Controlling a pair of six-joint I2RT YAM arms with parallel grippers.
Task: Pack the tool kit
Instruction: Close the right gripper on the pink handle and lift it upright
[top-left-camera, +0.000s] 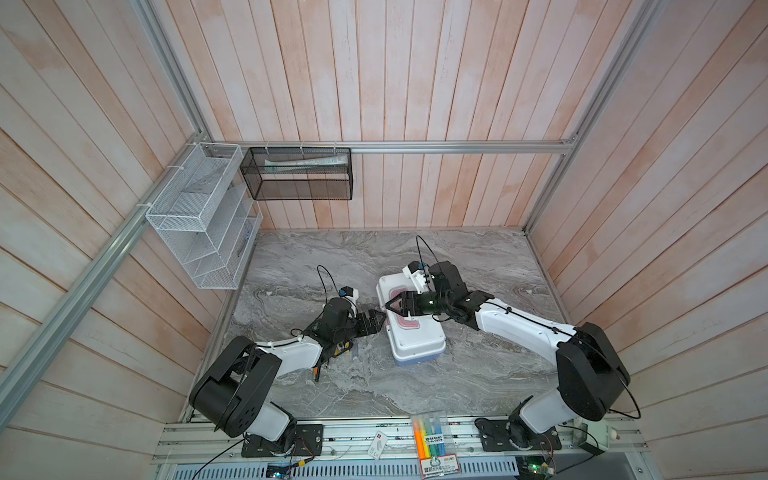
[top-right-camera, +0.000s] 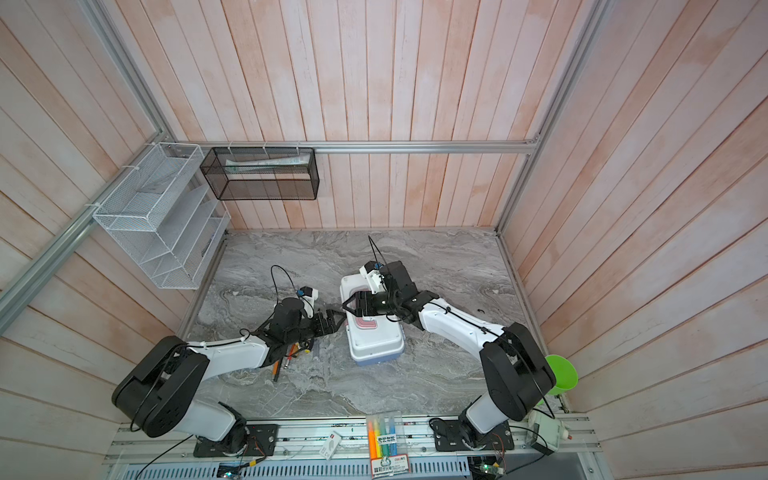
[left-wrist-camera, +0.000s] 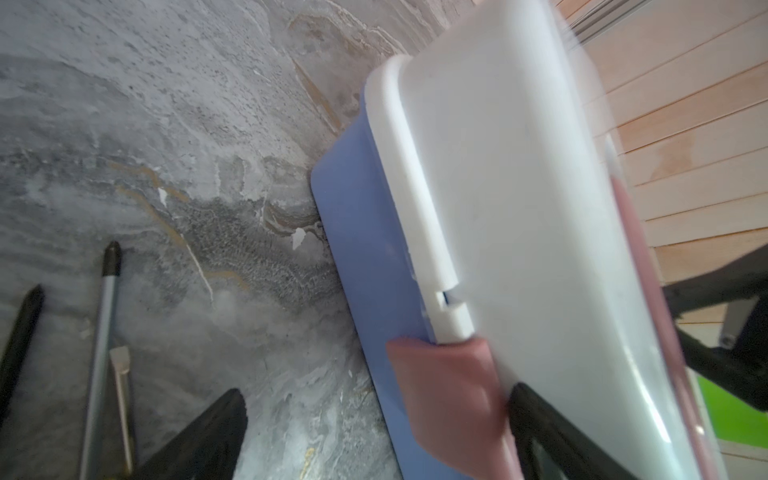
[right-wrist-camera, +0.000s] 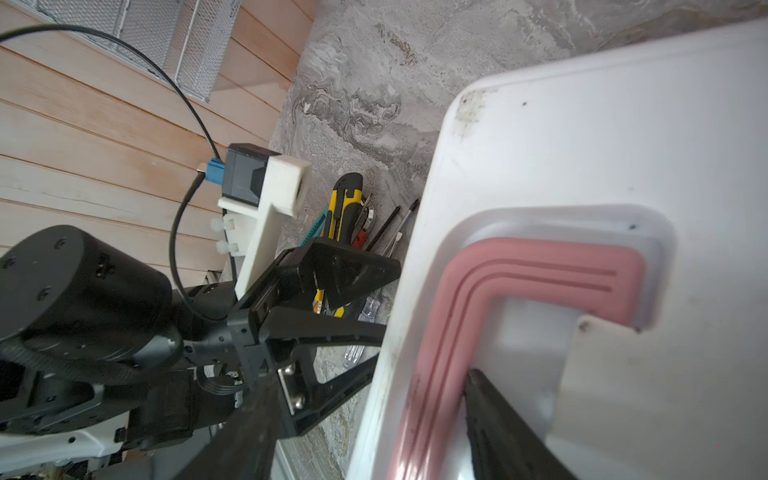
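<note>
Tool case (top-left-camera: 419, 345) (top-right-camera: 374, 345): one, closed, standing near the middle of the counter (top-left-camera: 374, 257); white lid (right-wrist-camera: 582, 145) over a light blue base (left-wrist-camera: 361, 232).
Handle (right-wrist-camera: 540, 257): one, pink, folded flat in the recess of the lid.
Latch (left-wrist-camera: 444, 386): one, pink, on the side of the case that faces the left arm.
Right gripper (top-left-camera: 392, 305): over the lid, partly spread, holding nothing. One finger (right-wrist-camera: 494, 411) reaches inside the loop of the handle, right beside the pink bar, and the other stays outside it. Whether the tip touches the lid cannot be told.
Left gripper (top-left-camera: 379, 321) (left-wrist-camera: 378, 392): spread wide, holding nothing, low against the latch side of the case. The latch lies between its two fingers (left-wrist-camera: 208, 428); contact cannot be told.
Loose tools (top-right-camera: 286, 361): a small heap on the counter outside the case, under the left arm. One yellow-black knife (right-wrist-camera: 347, 199) and two dark-shafted screwdrivers (right-wrist-camera: 386, 226) show. The rest is partly hidden, so the full number cannot be counted.
Front rail: one highlighter pack (top-left-camera: 430, 440).
Walls: one white wire rack (top-left-camera: 199, 216), one black mesh basket (top-left-camera: 299, 174).
Right edge: one green bowl (top-right-camera: 561, 374).
</note>
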